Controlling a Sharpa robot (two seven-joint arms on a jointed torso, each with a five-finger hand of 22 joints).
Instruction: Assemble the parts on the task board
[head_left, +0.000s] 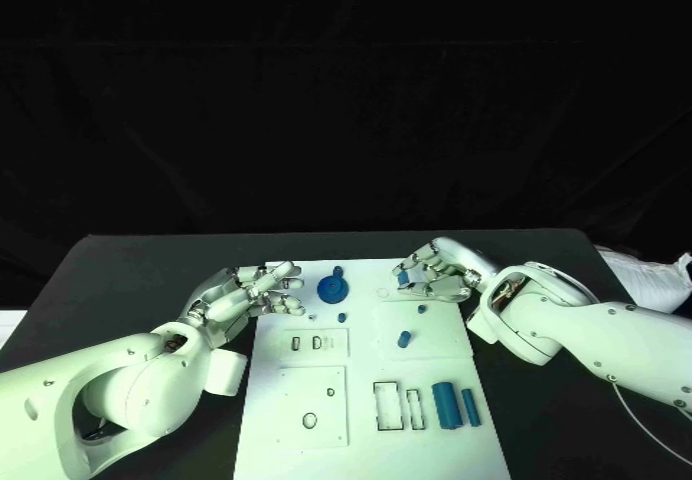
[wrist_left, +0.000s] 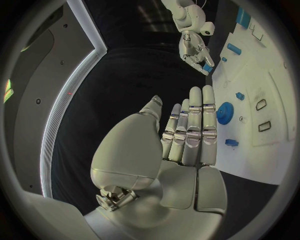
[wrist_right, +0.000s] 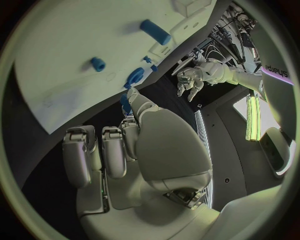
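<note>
The task board (head_left: 368, 400), a flat white plate with cut-out slots, lies mid-desk (head_left: 130, 270) on matte black. A round blue gear-like part (head_left: 333, 289) sits near its far edge; two blue cylinders (head_left: 454, 403) lie lower right. The left hand (head_left: 253, 290) is released, fingers partly open. The right hand (head_left: 433, 272) pinches a small blue part (wrist_left: 207, 67).

The black table (head_left: 130, 270) I work at is a plain, matte, dark surface, its far edge running straight across in front of me. Behind that edge a black curtain (head_left: 346, 110) hangs in soft folds and closes off the whole background. Off the table's far right corner, just beside its edge, I see a crumpled white bundle (head_left: 646, 278); I cannot tell what it is.
</note>
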